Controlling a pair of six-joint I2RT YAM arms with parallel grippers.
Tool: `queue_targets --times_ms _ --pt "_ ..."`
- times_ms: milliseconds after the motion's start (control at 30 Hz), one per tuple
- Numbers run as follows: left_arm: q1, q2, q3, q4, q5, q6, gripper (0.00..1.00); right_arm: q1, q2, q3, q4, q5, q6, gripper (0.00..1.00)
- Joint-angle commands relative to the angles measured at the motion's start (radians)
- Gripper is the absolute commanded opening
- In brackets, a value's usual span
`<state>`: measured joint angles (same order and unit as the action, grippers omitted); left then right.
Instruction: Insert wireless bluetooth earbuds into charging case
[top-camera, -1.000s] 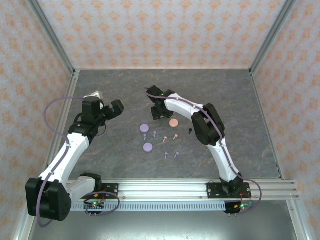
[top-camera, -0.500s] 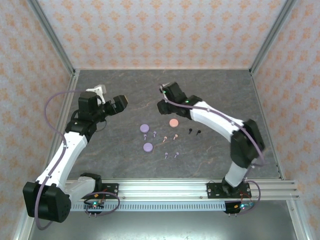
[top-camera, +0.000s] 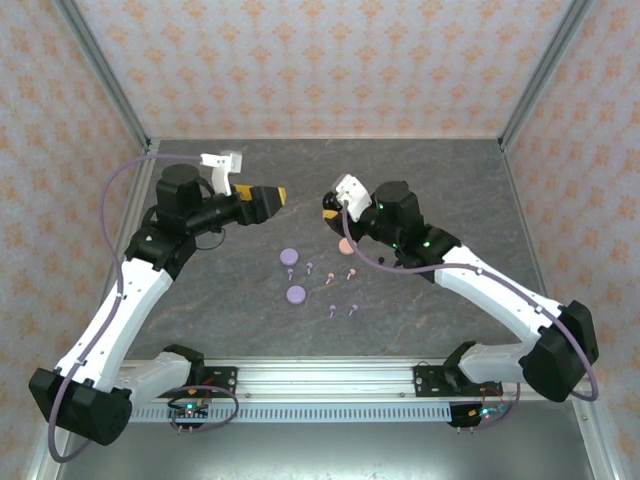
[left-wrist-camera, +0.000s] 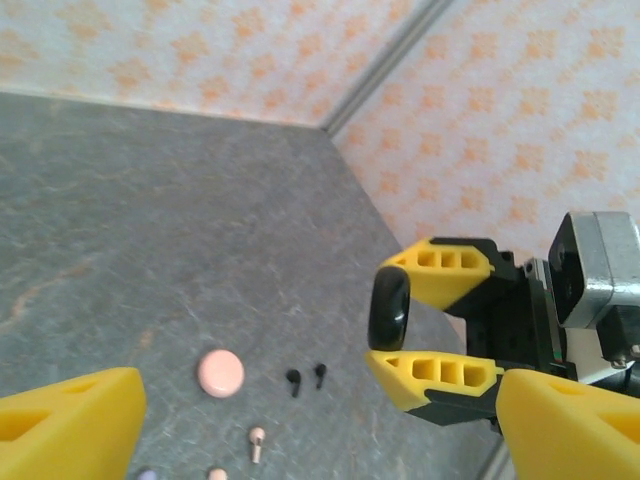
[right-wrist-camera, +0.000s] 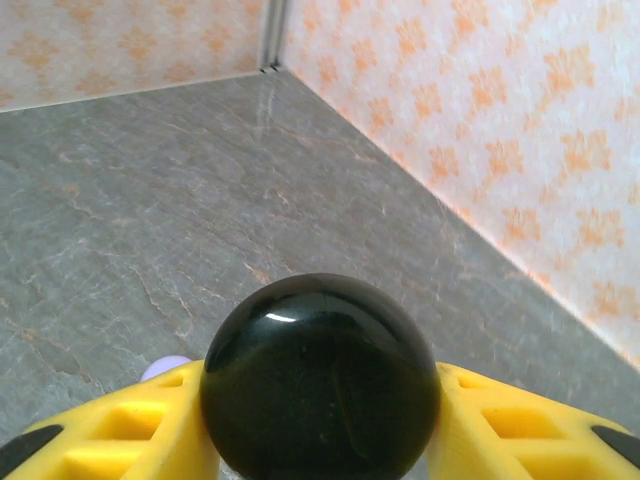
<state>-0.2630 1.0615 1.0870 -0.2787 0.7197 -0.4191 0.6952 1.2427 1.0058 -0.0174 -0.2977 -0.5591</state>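
My right gripper is shut on a glossy black round charging case, held on edge above the table; in the left wrist view that case sits between its yellow fingers. My left gripper hangs open and empty a short way to the left, pointing at it. Below lie two black earbuds, pink earbuds and lilac earbuds. A pink round case and two lilac ones rest shut on the table.
The grey stone-patterned table is walled by patterned panels with metal posts. More lilac buds lie nearer the front. The right forearm crosses high over the table's right half.
The right gripper has lifted the black case off the table and turned toward the left arm. The left gripper has risen and moved right toward it, its jaws narrowing slightly.
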Motion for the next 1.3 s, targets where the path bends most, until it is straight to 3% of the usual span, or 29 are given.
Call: queue_targets --times_ms 0,500,933,1267 --pt "-0.039 0.016 0.023 0.02 0.049 -0.017 0.89 0.006 -0.041 -0.03 0.079 -0.093 -0.16 0.49" --pt "-0.208 0.158 0.036 0.138 0.022 -0.059 0.76 0.006 -0.038 -0.021 0.077 -0.137 -0.174 0.49" --pt "-0.225 0.216 0.059 0.136 0.031 -0.06 0.52 0.006 -0.036 -0.018 0.066 -0.164 -0.182 0.49" --pt "-0.228 0.224 0.074 0.119 0.043 -0.041 0.41 0.006 -0.026 -0.007 0.068 -0.167 -0.17 0.5"
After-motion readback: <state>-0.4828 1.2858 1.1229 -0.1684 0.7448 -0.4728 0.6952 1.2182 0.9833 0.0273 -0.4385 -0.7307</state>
